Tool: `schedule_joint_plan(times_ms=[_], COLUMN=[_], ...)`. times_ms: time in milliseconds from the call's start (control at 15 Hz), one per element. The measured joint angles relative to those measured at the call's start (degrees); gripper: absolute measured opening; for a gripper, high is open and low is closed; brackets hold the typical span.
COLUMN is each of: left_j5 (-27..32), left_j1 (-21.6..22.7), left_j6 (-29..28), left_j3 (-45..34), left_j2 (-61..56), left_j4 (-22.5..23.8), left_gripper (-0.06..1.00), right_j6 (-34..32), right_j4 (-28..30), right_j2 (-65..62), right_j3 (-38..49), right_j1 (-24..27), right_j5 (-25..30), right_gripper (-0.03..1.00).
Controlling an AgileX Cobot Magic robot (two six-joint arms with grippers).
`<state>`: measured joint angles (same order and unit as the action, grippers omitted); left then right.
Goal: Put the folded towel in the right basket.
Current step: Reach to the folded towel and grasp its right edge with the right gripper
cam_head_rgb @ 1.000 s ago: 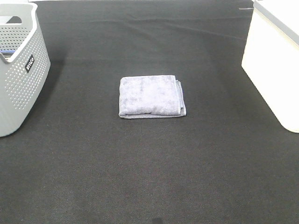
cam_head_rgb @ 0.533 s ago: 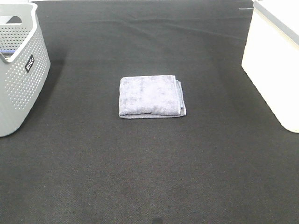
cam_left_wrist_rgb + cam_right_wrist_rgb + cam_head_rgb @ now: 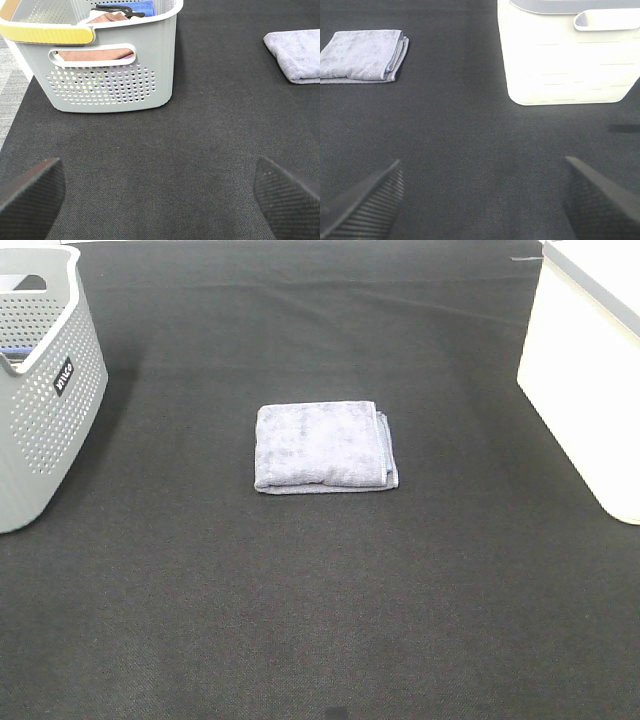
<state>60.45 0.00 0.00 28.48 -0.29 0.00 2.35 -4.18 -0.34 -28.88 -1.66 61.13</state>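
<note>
A folded lavender-grey towel [image 3: 323,447] lies flat on the black table mat in the middle of the exterior view. It also shows in the left wrist view [image 3: 297,52] and in the right wrist view [image 3: 364,54]. The right basket [image 3: 586,360] is white and stands at the right edge; the right wrist view shows its wall and handle [image 3: 567,55]. My left gripper [image 3: 160,192] is open and empty above the mat, beside the grey basket. My right gripper [image 3: 482,200] is open and empty, near the white basket. Neither gripper shows in the exterior view.
A grey perforated basket [image 3: 42,390] stands at the left edge. In the left wrist view [image 3: 105,60] it has a yellow grip and holds brown and blue cloths. The black mat [image 3: 320,590] covers the table.
</note>
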Motion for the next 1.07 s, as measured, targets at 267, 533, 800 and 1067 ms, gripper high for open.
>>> schedule_joint_plan(times_ms=[267, 533, 800, 1067], left_j5=[0.0, 0.0, 0.0, 0.0], left_j1=[0.0, 0.0, 0.0, 0.0], left_j6=[0.0, 0.0, 0.0, 0.0], left_j3=[0.0, 0.0, 0.0, 0.0], left_j2=[0.0, 0.0, 0.0, 0.0], left_j4=[0.0, 0.0, 0.0, 0.0], left_gripper=[0.97, 0.97, 0.97, 0.97], right_j6=[0.0, 0.0, 0.0, 0.0], right_j4=[0.0, 0.0, 0.0, 0.0], right_j2=[0.0, 0.0, 0.0, 0.0], right_j3=[0.0, 0.0, 0.0, 0.0], right_j1=[0.0, 0.0, 0.0, 0.0], right_j5=[0.0, 0.0, 0.0, 0.0], right_gripper=[0.8, 0.8, 0.8, 0.8])
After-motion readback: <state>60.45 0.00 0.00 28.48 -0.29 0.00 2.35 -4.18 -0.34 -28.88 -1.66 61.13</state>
